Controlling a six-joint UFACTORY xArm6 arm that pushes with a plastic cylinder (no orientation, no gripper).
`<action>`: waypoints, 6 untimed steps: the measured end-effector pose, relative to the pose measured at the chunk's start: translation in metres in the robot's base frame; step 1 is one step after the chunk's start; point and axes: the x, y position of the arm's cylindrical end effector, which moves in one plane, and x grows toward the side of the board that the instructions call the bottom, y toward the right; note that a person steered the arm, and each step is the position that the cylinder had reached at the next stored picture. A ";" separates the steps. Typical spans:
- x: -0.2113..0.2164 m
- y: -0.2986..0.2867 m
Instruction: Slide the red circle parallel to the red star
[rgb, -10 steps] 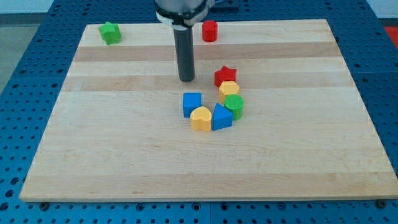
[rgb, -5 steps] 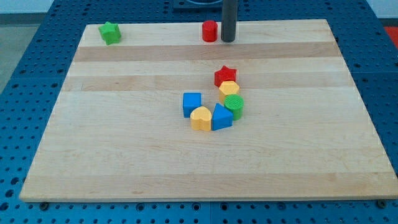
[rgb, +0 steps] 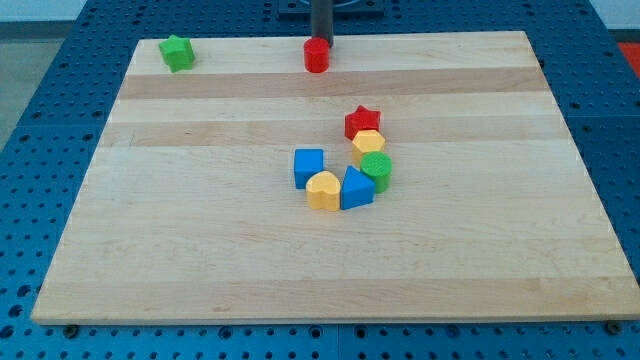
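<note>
The red circle (rgb: 317, 56) is a short red cylinder near the top edge of the wooden board (rgb: 200, 240), left of centre-right. My tip (rgb: 322, 40) stands just behind it at the view's top, touching or almost touching its upper right side. The red star (rgb: 362, 122) lies lower and to the right, at the top of a curved cluster of blocks near the board's middle.
Below the red star sit a yellow block (rgb: 368, 144), a green circle (rgb: 377, 170), a blue block (rgb: 356, 188), a yellow block (rgb: 323, 190) and a blue cube (rgb: 309, 166). A green star (rgb: 177, 52) lies at the top left corner.
My tip moved from the board's middle up to the right of the red circle, then behind it. The red circle has slid a little to the left and down.
</note>
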 end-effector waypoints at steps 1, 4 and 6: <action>0.000 -0.012; 0.015 -0.001; 0.045 -0.001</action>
